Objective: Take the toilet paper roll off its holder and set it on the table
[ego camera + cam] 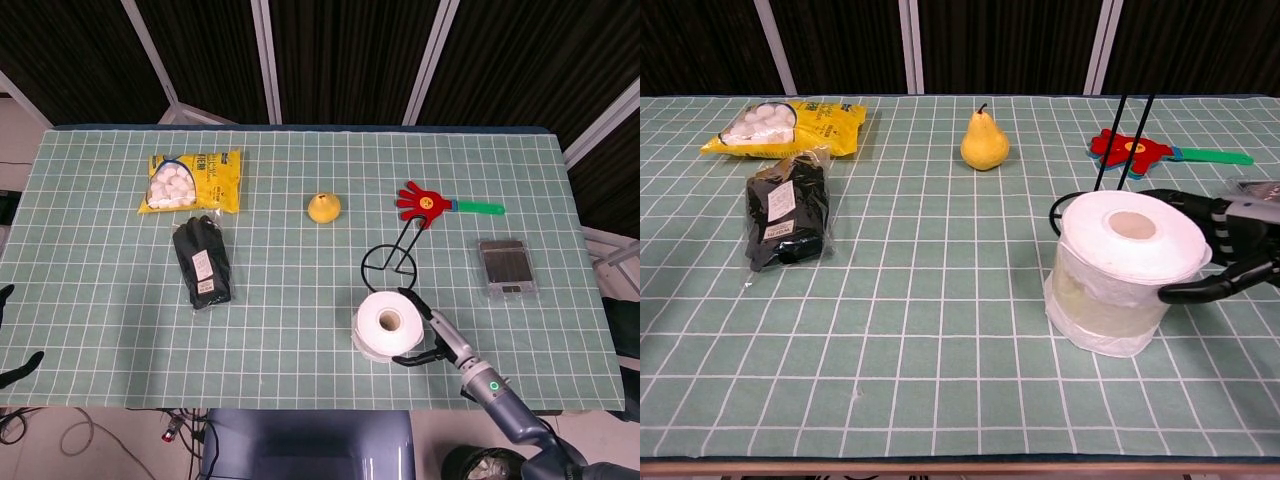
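The white toilet paper roll [387,324] [1123,270] stands upright on the table near its front edge, off the holder. The black wire holder [391,260] [1124,141] stands just behind it, bare, its two rods leaning toward the red clapper. My right hand [432,338] [1225,245] wraps the roll's right side, with the thumb at the front and the fingers behind. Only dark tips at the left edge of the head view may belong to my left hand [18,368].
A yellow pear [323,207] [984,144] sits mid-table. At the left lie a yellow bag of white balls [191,181] and a black packet [203,262]. A red hand clapper [430,203] and a small scale [506,266] lie at the right.
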Action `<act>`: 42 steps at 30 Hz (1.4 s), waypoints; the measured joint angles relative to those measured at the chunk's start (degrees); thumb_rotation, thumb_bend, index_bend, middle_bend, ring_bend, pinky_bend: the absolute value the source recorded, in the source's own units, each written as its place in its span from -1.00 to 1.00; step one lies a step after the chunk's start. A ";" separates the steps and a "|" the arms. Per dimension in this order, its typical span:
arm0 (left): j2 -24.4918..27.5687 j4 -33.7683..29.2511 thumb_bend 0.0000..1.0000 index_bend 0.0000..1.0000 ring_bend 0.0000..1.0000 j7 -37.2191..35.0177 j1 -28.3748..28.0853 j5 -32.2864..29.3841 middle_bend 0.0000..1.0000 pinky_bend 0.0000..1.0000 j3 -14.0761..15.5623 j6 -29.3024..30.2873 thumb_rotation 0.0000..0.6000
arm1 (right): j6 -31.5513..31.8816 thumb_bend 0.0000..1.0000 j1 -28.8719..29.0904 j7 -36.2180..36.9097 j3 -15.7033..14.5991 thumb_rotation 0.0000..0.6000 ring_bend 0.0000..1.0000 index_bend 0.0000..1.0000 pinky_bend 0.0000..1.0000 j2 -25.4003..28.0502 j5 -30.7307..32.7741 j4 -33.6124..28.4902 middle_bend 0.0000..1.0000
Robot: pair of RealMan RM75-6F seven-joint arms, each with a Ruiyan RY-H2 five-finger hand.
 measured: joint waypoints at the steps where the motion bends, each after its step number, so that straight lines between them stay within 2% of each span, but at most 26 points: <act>1: -0.01 0.01 -0.77 -0.75 -1.00 0.00 0.01 0.00 -1.00 -1.00 -0.02 0.05 1.00 | 0.90 -1.00 -0.36 0.30 -0.12 1.00 -1.00 -1.00 -1.00 0.83 -0.25 -0.24 -1.00; 9: -0.23 -0.20 -0.77 -0.75 -1.00 0.57 -0.03 0.56 -1.00 -1.00 0.37 -0.04 1.00 | 9.98 -1.00 -3.87 2.38 -0.04 1.00 -1.00 -1.00 -1.00 10.42 -1.67 -2.65 -1.00; 14: -0.18 -0.24 -0.77 -0.75 -1.00 0.27 0.11 0.47 -1.00 -1.00 0.19 0.35 1.00 | 12.96 -1.00 -5.65 2.25 -0.63 1.00 -1.00 -1.00 -1.00 17.65 -3.42 -4.54 -1.00; 17: -0.01 -0.24 -0.77 -0.75 -1.00 -0.31 0.27 0.48 -1.00 -1.00 0.06 0.70 1.00 | 14.55 -1.00 -6.98 -1.90 -1.00 1.00 -1.00 -1.00 -1.00 21.09 -3.55 -5.32 -1.00; 19: 0.09 -0.27 -0.77 -0.75 -1.00 -0.56 0.34 0.40 -1.00 -1.00 0.02 0.75 1.00 | 16.15 -1.00 -8.25 -8.06 -1.14 1.00 -1.00 -1.00 -1.00 22.42 -3.18 -5.90 -1.00; 20: 0.17 -0.31 -0.77 -0.75 -1.00 -0.75 0.39 0.40 -1.00 -1.00 0.00 0.82 1.00 | 16.66 -1.00 -8.62 -9.98 -1.16 1.00 -1.00 -1.00 -1.00 22.64 -3.05 -6.04 -1.00; 25: 0.45 -0.39 -0.77 -0.75 -1.00 -1.57 0.57 0.85 -1.00 -1.00 0.05 1.16 1.00 | 23.17 -1.00 -12.56 -31.34 -1.34 1.00 -1.00 -1.00 -1.00 22.31 -2.16 -7.20 -1.00; 27: 0.53 -0.33 -0.77 -0.75 -1.00 -1.77 0.55 0.76 -1.00 -1.00 0.04 1.01 1.00 | 26.47 -1.00 -14.44 -41.10 -1.54 1.00 -1.00 -1.00 -1.00 21.09 -2.14 -7.41 -1.00; 31: 0.63 -0.20 -0.77 -0.75 -1.00 -2.12 0.50 0.82 -1.00 -1.00 0.02 0.90 1.00 | 32.55 -1.00 -17.78 -55.08 -1.78 1.00 -1.00 -1.00 -1.00 17.61 -2.24 -7.12 -1.00; 34: 0.68 -0.10 -0.77 -0.75 -1.00 -2.35 0.56 0.91 -1.00 -1.00 -0.03 1.10 1.00 | 36.35 -1.00 -19.78 -59.81 -1.68 1.00 -1.00 -1.00 -1.00 14.50 -2.12 -6.02 -1.00; 42: 0.78 0.36 -0.77 -0.75 -1.00 -2.87 0.31 0.59 -1.00 -1.00 -0.22 0.54 1.00 | 37.23 -1.00 -20.93 -60.16 -0.98 1.00 -1.00 -1.00 -1.00 12.84 -1.82 -4.86 -1.00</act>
